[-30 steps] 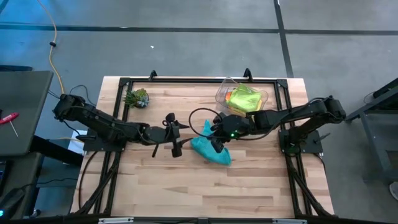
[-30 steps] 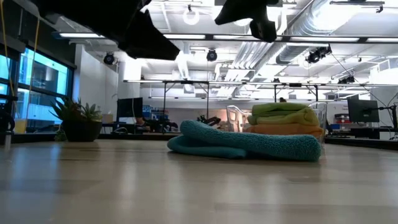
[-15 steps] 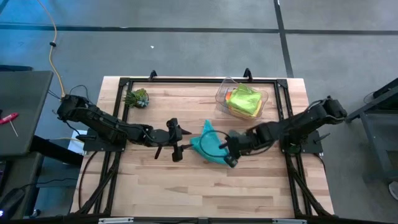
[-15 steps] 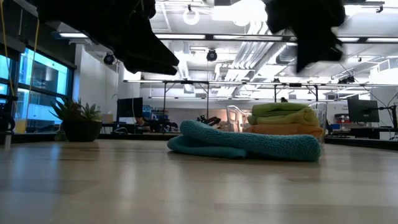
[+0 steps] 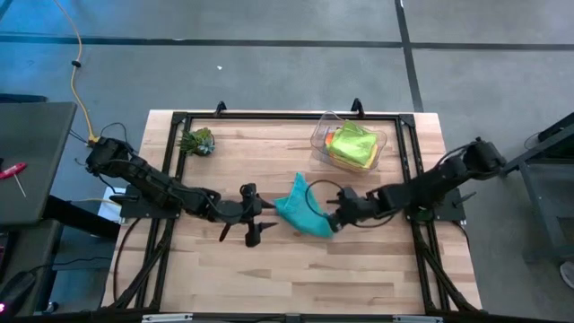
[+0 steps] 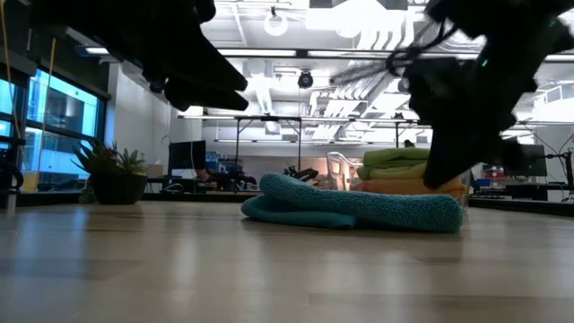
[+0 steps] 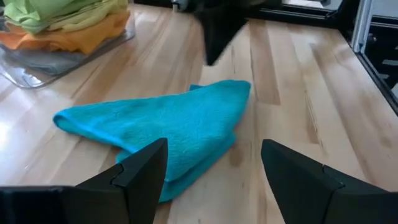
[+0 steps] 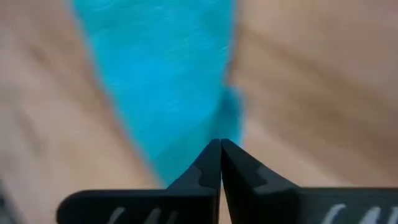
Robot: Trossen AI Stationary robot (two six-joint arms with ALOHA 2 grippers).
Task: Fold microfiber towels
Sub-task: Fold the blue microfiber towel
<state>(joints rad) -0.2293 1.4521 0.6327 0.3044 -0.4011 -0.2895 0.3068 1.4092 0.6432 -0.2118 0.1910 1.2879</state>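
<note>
The teal towel (image 5: 300, 210) lies loosely half-folded mid-desk (image 5: 359, 269), the others stacked in the clear bin (image 5: 323, 136). The right hand (image 5: 335, 221) — fingers pressed shut, empty — sits at its edge; the left hand (image 5: 252, 230) hovers open beside it. A closed-finger push risks bunching the fold.

Over the last second the right gripper (image 5: 338, 221) has swung away from the clear bin (image 5: 377, 142), across the teal towel (image 5: 301, 212), and dropped to that cloth's right end, fingers pressed together; in the low view it now hangs far lower, right by the towel. The left gripper (image 5: 257, 222) has drifted slightly toward the table's front edge, jaws a touch wider.
</note>
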